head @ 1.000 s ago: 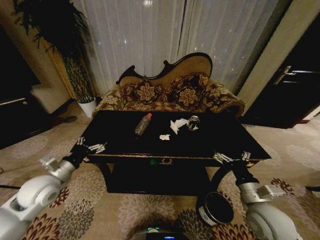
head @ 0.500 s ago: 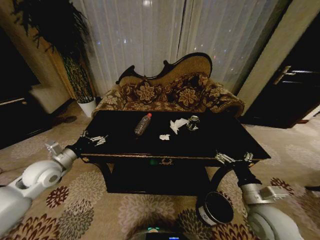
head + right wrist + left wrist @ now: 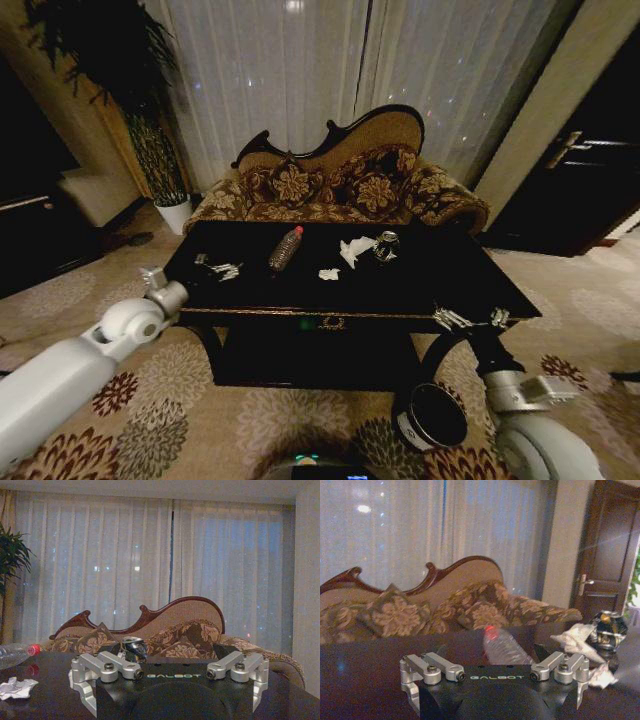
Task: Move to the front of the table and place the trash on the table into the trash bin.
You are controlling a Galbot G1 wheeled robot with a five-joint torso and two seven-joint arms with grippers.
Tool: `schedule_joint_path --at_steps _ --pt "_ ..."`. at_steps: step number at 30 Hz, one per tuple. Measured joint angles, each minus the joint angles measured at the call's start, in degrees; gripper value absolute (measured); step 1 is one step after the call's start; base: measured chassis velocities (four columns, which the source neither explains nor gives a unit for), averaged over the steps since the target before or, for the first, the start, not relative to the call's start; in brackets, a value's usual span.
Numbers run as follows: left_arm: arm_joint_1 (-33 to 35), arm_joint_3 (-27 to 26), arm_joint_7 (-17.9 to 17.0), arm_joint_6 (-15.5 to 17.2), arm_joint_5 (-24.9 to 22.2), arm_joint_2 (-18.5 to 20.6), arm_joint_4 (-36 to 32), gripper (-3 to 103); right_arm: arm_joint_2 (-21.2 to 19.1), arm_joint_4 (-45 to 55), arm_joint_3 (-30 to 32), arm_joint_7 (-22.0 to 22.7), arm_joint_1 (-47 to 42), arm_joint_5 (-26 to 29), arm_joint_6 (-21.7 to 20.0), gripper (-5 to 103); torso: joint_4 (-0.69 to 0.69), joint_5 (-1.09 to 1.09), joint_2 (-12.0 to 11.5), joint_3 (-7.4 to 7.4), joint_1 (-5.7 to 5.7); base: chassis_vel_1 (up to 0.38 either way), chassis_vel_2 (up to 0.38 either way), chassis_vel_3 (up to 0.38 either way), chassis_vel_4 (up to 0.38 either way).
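The black table stands right before me. On it lie a clear bottle with a red cap, white paper scraps with a smaller scrap, and a shiny-topped can. My left gripper hovers open over the table's left part, a short way left of the bottle. My right gripper is open at the table's front right edge, raised a little above the top; the can lies beyond it. The dark trash bin stands on the carpet below the right gripper.
A floral sofa stands close behind the table, with curtains behind it. A potted plant is at the back left and a dark door at the right. Patterned carpet surrounds the table.
My left arm has swung from the table's front left corner and in over the tabletop, toward the bottle. The right gripper has barely moved.
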Motion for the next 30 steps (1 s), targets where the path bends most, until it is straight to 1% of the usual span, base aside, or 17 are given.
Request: schedule_joint_path --at_steps 1,2,3,6,8,10,13,15,17,19,20,24,26,29,30 --pt "0.0 0.0 0.0 0.0 0.0 0.0 0.0 98 0.0 0.0 0.0 0.0 0.0 0.0 0.0 100 0.0 0.0 0.0 0.0 0.0 0.0 0.0 0.0 0.0" --pt "-3.13 2.49 -0.19 0.25 -0.12 -0.82 0.4 98 0.15 -0.12 -0.04 -0.01 0.05 0.02 -0.01 100 -0.01 -0.01 0.0 0.0 0.0 0.0 0.0 0.0 0.0" --pt "-4.45 3.58 -0.28 0.37 -0.28 -1.09 0.55 98 0.26 -0.19 -0.03 -0.01 0.04 0.03 -0.01 100 -0.02 0.01 0.0 0.0 0.01 0.0 0.0 0.0 0.0" --pt "-5.94 4.91 -0.3 0.51 -0.35 -1.44 0.85 98 0.35 -0.23 -0.01 -0.03 -0.02 0.04 -0.02 100 -0.02 0.02 0.0 0.0 0.0 0.0 0.0 0.0 0.0" --pt "-8.26 7.95 -0.35 0.63 -0.01 -2.75 2.69 98 0.34 -0.48 0.49 -0.09 -0.1 0.32 0.01 100 -0.01 0.01 0.0 0.0 0.0 0.0 0.0 0.0 0.0" --pt "-8.38 8.23 -0.35 0.63 0.15 -3.03 3.05 98 0.28 -0.56 0.55 -0.09 -0.07 0.4 0.02 100 -0.01 0.01 0.0 0.0 0.0 0.0 0.0 0.0 0.0" --pt "-9.88 10.28 -0.39 0.59 0.94 -4.86 5.43 98 0.11 -0.88 0.45 -0.11 0.35 0.67 0.02 100 0.0 0.0 0.0 0.0 0.0 0.0 0.0 0.0 0.0" --pt "-10.16 10.6 -0.39 0.58 1.02 -5.08 5.65 98 0.13 -0.89 0.38 -0.1 0.41 0.67 0.01 100 0.0 0.0 0.0 0.0 0.0 0.0 0.0 0.0 0.0" --pt "-12.21 12.69 -0.41 0.49 1.15 -6.39 6.76 98 0.48 -0.9 0.04 -0.1 0.66 0.68 -0.14 100 -0.01 0.0 0.0 0.0 0.01 0.0 0.0 0.0 0.0" --pt "-13.85 14.46 -0.4 0.46 0.85 -7.02 7.36 98 0.81 -0.78 0.09 -0.09 0.43 0.68 -0.15 100 -0.01 0.01 0.0 0.0 0.0 0.0 0.0 0.0 0.0" --pt "-13.85 14.46 -0.4 0.46 0.85 -7.02 7.36 98 0.81 -0.78 0.09 -0.09 0.43 0.68 -0.15 100 -0.01 0.01 0.0 0.0 0.0 0.0 0.0 0.0 0.0" --pt "-17.06 18.25 -0.3 0.23 0.84 -8.46 9.34 98 1.23 -0.57 0.59 -0.15 -0.13 0.68 -0.01 100 -0.01 0.0 0.0 0.0 0.0 0.0 0.0 0.0 0.0" --pt "-17.37 18.61 -0.33 0.23 0.8 -8.74 9.52 98 1.3 -0.5 0.63 -0.16 -0.15 0.69 0.0 100 -0.01 0.0 0.0 0.0 0.0 0.0 0.0 0.0 0.0" --pt "-18.1 19.86 -0.44 0.23 1.23 -10.54 10.83 98 1.61 -0.16 0.8 -0.16 -0.37 0.69 0.04 100 -0.01 0.0 0.0 0.0 0.0 0.0 0.0 0.0 0.0" --pt "-18.1 19.86 -0.44 0.23 1.23 -10.54 10.83 98 1.61 -0.16 0.8 -0.16 -0.37 0.69 0.04 100 -0.01 0.0 0.0 0.0 0.0 0.0 0.0 0.0 0.0"
